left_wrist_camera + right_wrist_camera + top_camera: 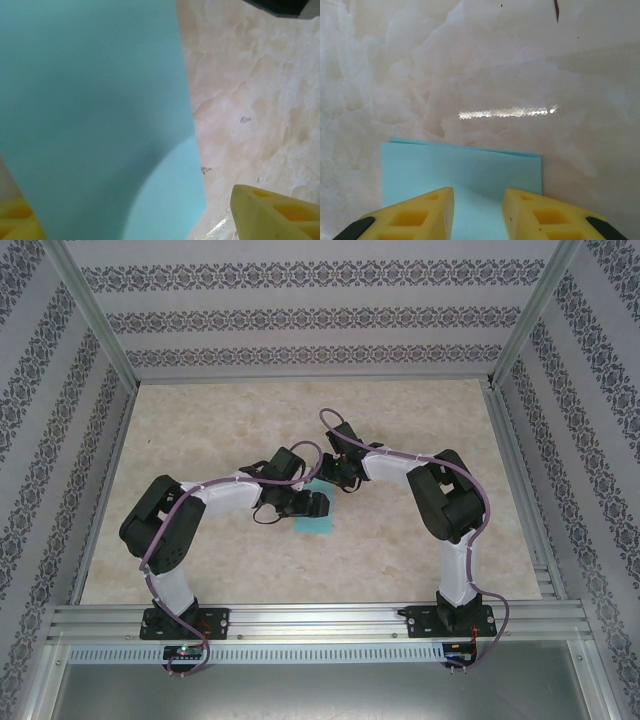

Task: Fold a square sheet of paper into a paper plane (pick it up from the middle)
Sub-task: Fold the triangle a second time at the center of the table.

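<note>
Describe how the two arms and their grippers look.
Both the left arm and right arm have white links, black joint housings and a purple cable running along them, on black base plates. The left gripper and right gripper carry yellow wedge-shaped fingers with recessed cut-outs.

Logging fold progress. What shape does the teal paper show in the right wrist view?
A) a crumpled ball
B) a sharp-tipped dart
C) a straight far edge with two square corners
C: the teal sheet of paper lies flat on the marble-patterned table, far edge straight, both corners square.
</note>
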### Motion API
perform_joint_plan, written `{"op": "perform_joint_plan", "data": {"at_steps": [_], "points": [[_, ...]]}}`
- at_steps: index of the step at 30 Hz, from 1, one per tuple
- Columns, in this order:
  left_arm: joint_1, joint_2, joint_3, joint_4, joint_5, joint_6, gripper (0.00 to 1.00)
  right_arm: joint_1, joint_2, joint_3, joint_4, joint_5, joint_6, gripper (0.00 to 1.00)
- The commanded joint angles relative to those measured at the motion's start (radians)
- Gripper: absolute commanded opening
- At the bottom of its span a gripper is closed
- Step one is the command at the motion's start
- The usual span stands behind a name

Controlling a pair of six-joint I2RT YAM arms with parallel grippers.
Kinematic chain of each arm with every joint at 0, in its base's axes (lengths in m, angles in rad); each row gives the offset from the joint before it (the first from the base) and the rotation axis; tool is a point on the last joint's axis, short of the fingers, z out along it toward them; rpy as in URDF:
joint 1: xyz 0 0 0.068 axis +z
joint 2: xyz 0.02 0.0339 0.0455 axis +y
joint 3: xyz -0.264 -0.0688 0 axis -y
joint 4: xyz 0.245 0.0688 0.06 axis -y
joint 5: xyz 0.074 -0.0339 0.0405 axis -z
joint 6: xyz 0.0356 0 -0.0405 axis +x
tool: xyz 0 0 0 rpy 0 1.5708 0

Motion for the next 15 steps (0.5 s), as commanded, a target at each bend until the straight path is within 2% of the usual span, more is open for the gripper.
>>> {"op": "perform_joint_plan", "data": {"at_steps": [1, 10, 15], "points": [[0.006, -0.009, 0.0, 0.046, -0.003, 0.028, 0.75, -0.001, 0.086, -0.055, -0.076, -0.011, 0.003, 0.34], [0.005, -0.119, -0.122, 0.053, 0.073, 0.003, 0.66, 0.001, 0.082, -0.055, -0.077, -0.008, 0.001, 0.34], [0.004, -0.165, -0.147, 0.057, 0.097, 0.016, 0.58, 0.001, 0.084, -0.052, -0.083, -0.006, -0.004, 0.34]]}}
